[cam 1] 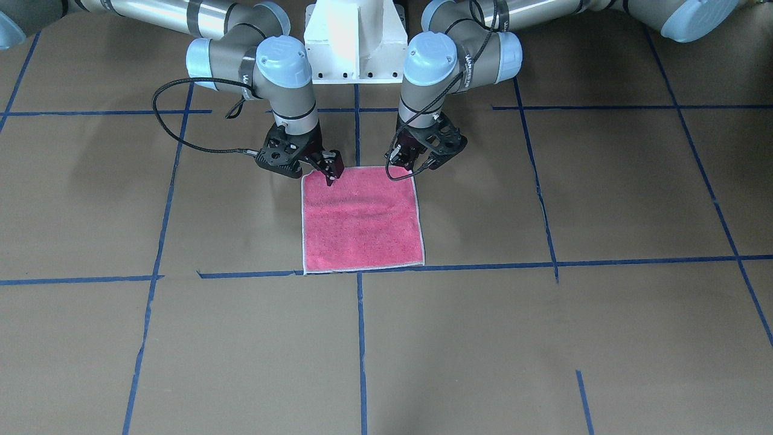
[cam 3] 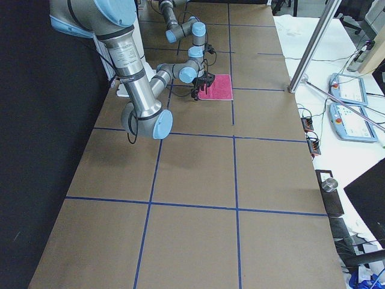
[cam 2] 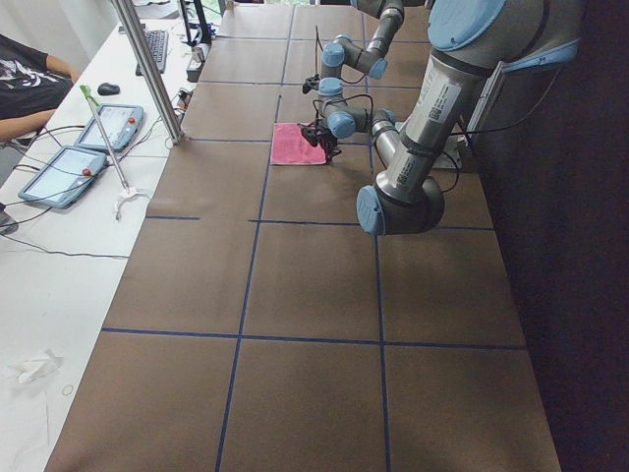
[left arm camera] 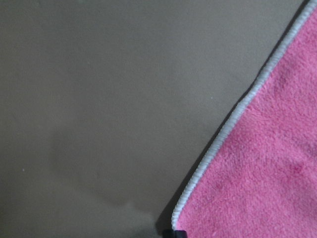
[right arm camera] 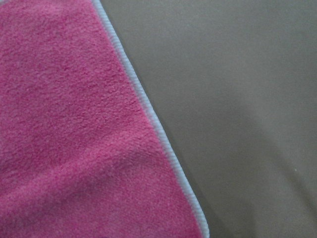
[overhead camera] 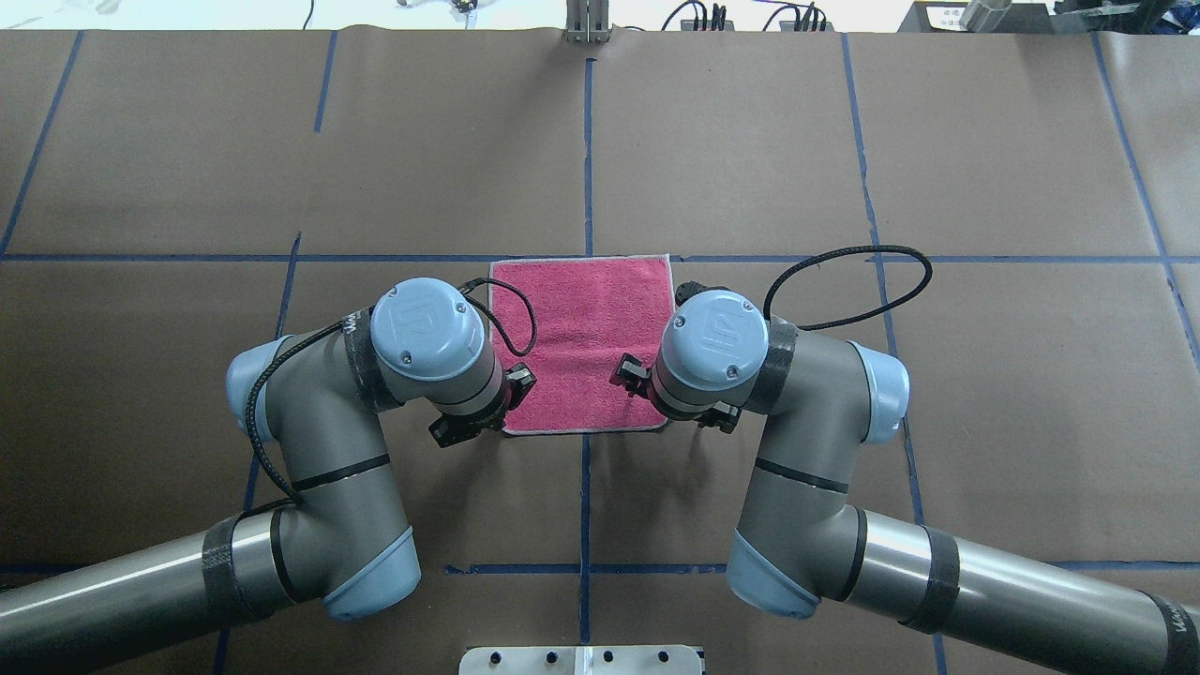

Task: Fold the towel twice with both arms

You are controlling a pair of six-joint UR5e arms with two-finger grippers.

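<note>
The towel (cam 1: 361, 223) lies flat beneath my jaws, pink-red face up, with no fold in it. My right jaws point down at its near corner on my right side, their tips at the cloth. I cannot tell how far apart they stand, nor whether any cloth is between them. My left jaws hang low at the near corner on my left, right at the cloth's edge, and they are shut, but I cannot tell whether they hold anything. Neither corner looks lifted off the counter (cam 1: 543, 338).

Each wrist camera looks closely onto terry pile, with the pale stitched border (left arm camera: 223, 134) running aslant and bare brown counter beside it. A small black tip (left arm camera: 174, 233) shows at the bottom edge of the left wrist view, right at the border.

My left arm (overhead camera: 328, 469) and right arm (overhead camera: 806, 450) bend in from either side, wrists upright over the towel's near edge, and a black cable (cam 1: 175, 130) loops off the right wrist. The towel sits mid-counter, close in front of my white pedestal (cam 1: 355, 42). Its far edge lies along a blue tape line (overhead camera: 1031, 257), and the centre line passes under it. Past the counter's far side, a seated person (cam 2: 25, 79) and two tablets (cam 2: 59, 175) show in the left side view
</note>
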